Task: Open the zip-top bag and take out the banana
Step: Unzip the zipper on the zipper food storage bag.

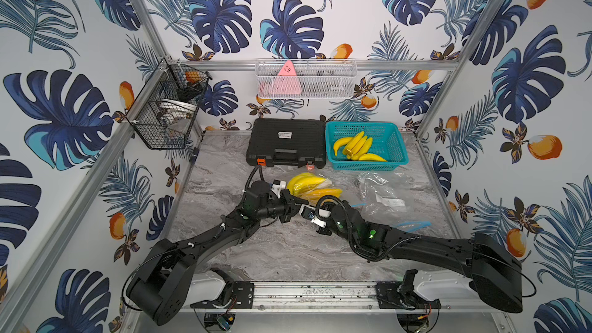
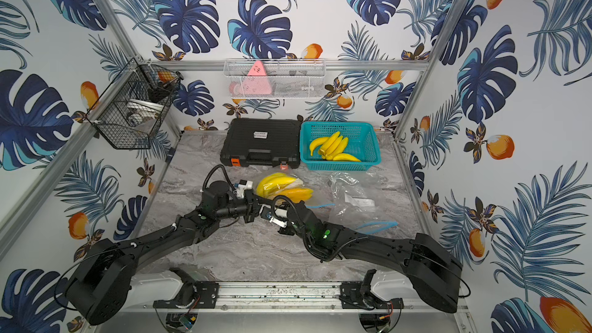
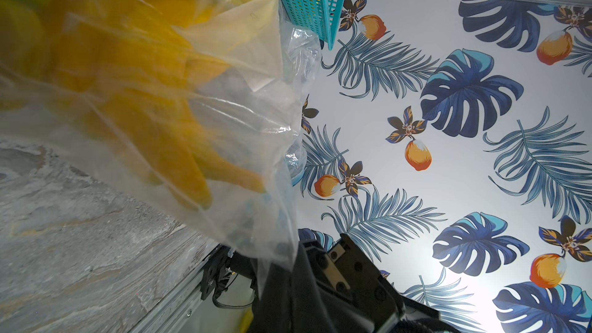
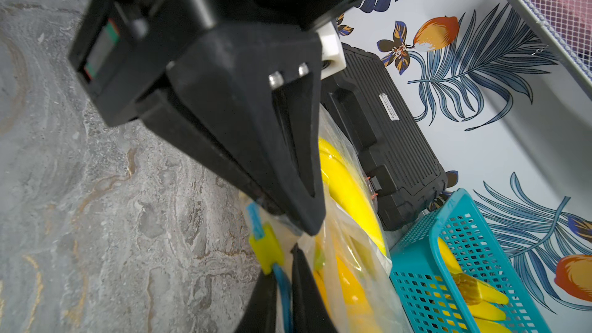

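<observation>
In the left wrist view, the bananas [image 3: 153, 97] are a yellow blur behind the bag [image 3: 250, 116] and are cut off at the edge. In the right wrist view, the right gripper [image 4: 284, 272] is cropped by the frame's edge. In both top views, the wire basket [image 1: 160, 137] holds items too small to tell.

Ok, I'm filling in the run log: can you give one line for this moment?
left gripper: shut on zip-top bag | right gripper: shut on blue zip strip | banana: inside bag
</observation>
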`<action>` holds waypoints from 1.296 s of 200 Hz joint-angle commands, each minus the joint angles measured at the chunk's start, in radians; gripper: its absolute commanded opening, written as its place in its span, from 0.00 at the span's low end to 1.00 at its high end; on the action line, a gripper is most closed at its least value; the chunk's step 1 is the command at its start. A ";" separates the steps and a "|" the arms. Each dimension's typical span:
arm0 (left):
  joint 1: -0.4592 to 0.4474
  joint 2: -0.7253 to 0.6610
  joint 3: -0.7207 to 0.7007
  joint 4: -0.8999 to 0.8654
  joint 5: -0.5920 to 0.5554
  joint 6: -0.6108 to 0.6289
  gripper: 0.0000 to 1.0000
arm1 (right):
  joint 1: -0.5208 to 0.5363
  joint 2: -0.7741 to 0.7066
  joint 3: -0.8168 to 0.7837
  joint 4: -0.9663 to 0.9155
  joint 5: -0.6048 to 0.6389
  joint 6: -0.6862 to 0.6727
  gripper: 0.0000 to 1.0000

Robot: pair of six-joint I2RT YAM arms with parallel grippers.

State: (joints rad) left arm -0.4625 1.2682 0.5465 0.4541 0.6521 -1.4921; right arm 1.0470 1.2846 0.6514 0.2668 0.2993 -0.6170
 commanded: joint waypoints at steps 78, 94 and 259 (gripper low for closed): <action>0.094 -0.112 0.232 -0.644 -0.080 0.679 0.86 | -0.029 -0.082 0.037 -0.149 -0.055 0.068 0.02; 0.099 -0.122 0.249 -0.694 -0.058 0.764 0.87 | -0.042 -0.079 0.044 -0.157 -0.063 0.079 0.02; 0.115 -0.222 0.250 -0.733 -0.119 1.112 0.47 | -0.069 -0.116 0.140 -0.295 -0.184 0.120 0.03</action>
State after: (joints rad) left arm -0.3485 1.1053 0.7666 -0.0628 0.6716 -0.7418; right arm 0.9810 1.1748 0.7605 0.0338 0.1665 -0.5125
